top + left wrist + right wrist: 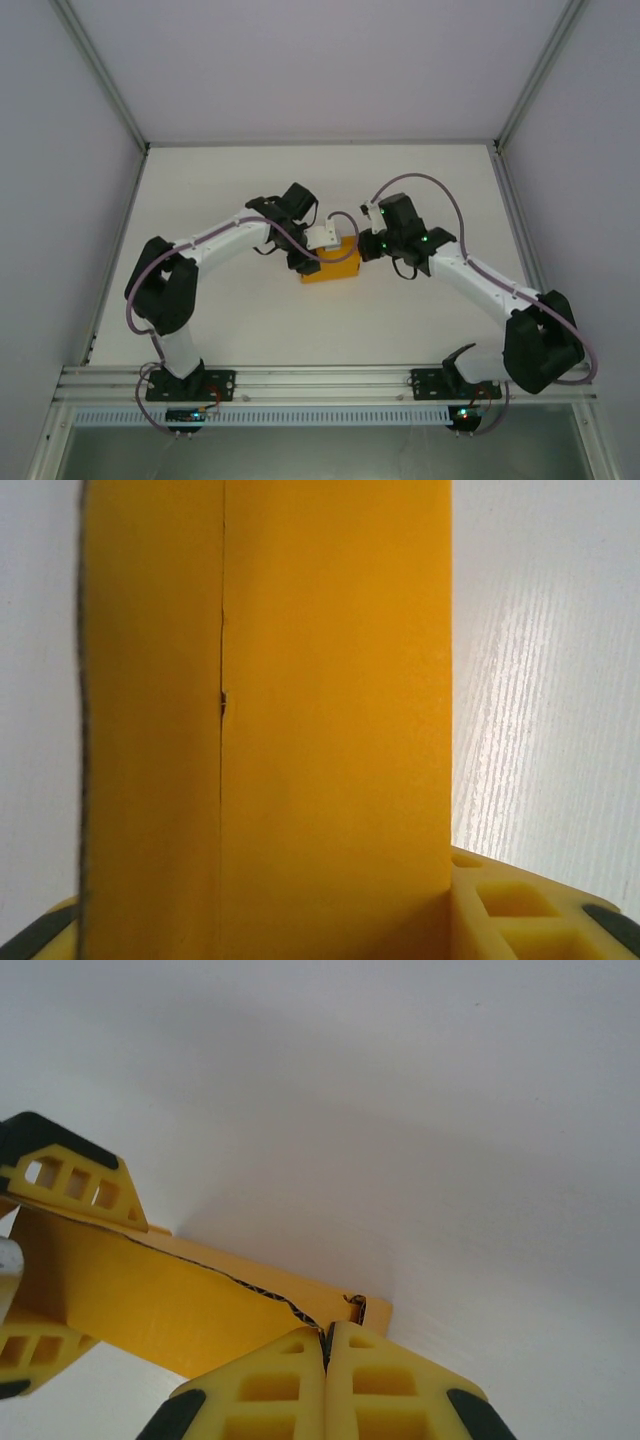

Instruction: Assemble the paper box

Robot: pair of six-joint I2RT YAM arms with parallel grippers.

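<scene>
The paper box [330,266] is held up over the middle of the table [230,190], straddled across its width by the left gripper [52,1270], the right gripper [326,1345] pinched tight on its thin end edge — a flap-folding step, I judge, which next needs a gentle tuck inward.

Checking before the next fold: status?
Left gripper opening around paper box. Right gripper shut, pinching its card edge. Nothing blocking.

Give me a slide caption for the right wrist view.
Right fingers pinch an edge of the paper box while left fingers open around its other end.
</scene>
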